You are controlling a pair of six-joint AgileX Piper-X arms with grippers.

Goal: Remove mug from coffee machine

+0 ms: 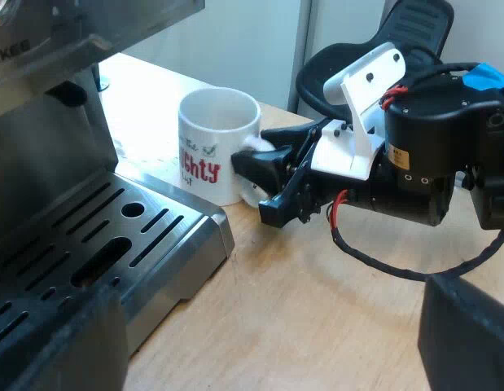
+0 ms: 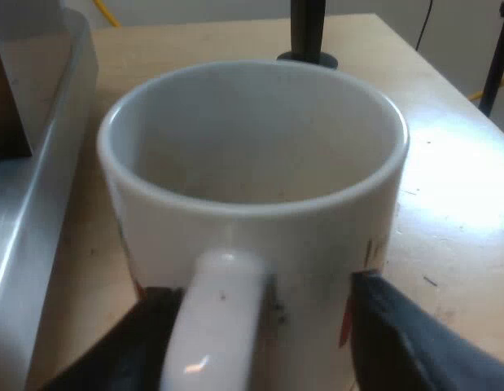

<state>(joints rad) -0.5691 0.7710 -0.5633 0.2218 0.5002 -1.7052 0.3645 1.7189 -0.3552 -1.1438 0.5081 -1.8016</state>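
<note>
A white mug (image 1: 212,130) with red and black lettering stands upright on the wooden table (image 1: 333,318), just off the corner of the espresso machine's drip tray (image 1: 166,236). My right gripper (image 1: 264,183) is at the mug's handle (image 1: 253,143), one black finger on each side of it. From the right wrist view the mug (image 2: 317,236) looks empty; its handle (image 2: 219,318) sits between the fingers of my right gripper (image 2: 260,334), with a gap on one side, so it is open. My left gripper (image 1: 268,326) hangs open over the table near the tray, holding nothing.
The espresso machine (image 1: 40,163) rises close beside the mug, its metal tray edge (image 2: 24,204) running along the mug's side. A black chair (image 1: 414,24) stands beyond the table. A black post on a round foot (image 2: 307,37) stands on the table behind the mug.
</note>
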